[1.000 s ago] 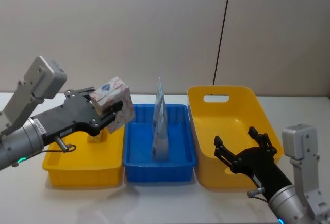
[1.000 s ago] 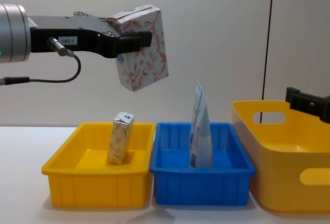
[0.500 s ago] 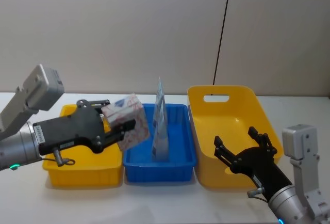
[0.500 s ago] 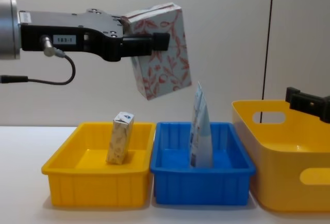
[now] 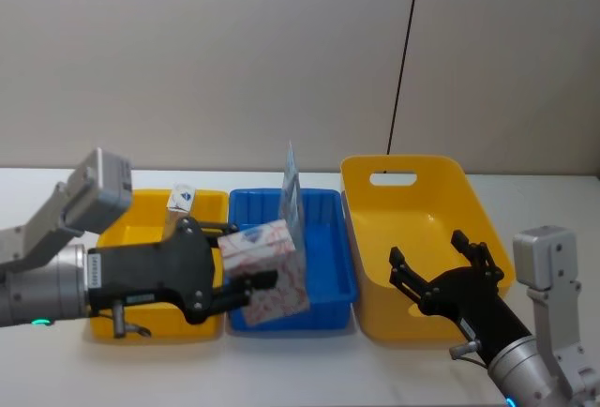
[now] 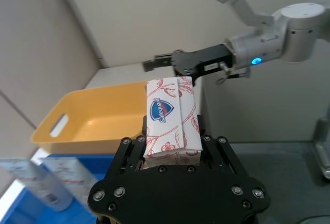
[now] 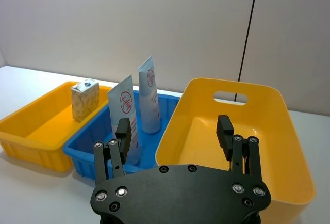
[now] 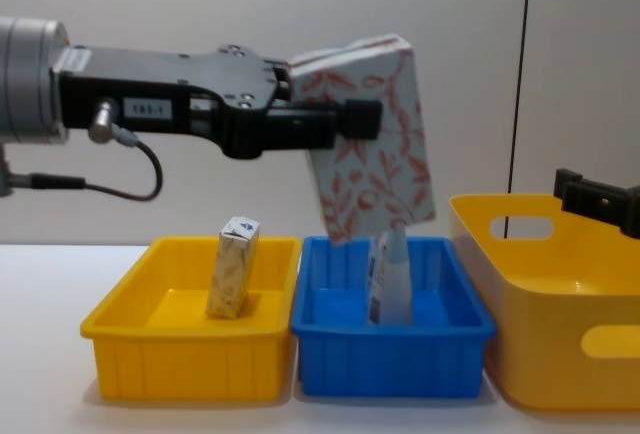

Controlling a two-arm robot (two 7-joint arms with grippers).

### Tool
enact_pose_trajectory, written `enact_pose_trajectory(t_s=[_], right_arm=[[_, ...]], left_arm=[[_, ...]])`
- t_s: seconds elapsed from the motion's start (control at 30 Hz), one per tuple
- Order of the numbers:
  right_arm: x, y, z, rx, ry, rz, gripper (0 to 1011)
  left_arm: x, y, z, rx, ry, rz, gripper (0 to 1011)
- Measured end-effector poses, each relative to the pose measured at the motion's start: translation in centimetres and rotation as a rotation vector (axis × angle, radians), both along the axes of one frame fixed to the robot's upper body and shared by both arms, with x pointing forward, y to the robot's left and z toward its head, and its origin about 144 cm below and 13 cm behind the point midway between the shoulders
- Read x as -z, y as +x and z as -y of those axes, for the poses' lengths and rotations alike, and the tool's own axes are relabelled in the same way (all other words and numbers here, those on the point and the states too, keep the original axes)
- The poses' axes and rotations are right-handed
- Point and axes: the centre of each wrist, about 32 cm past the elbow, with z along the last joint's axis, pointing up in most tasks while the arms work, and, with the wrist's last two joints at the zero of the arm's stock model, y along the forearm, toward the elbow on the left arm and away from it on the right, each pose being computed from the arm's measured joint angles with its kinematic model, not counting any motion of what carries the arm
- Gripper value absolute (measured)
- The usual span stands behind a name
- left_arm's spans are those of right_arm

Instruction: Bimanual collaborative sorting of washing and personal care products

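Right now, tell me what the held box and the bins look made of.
Box, in the left gripper above the blue bin: likely paper wrap or card, matte, folded seam. Bins: glossy moulded plastic, rims shine. Right gripper open by the big yellow bin.

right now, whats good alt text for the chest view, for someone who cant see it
The left gripper holds a tilted white box with red leaf print above the blue bin, where a pale pouch stands. A cream carton stands in the small yellow bin; the right gripper hovers by the large yellow bin.
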Motion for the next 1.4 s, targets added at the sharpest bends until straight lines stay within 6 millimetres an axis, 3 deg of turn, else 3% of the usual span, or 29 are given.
enact_pose_trajectory(t_s=[0.63,1.4], right_arm=[[0.0,0.0,0.0,0.000,0.000,0.000,1000],[-0.1,0.4,0.4,-0.038,0.008,0.010,1000]], left_arm=[[2.3,0.3,1.2,0.030,-0.051,0.014,383],[2.9,0.4,1.3,0.016,-0.089,0.041,383]])
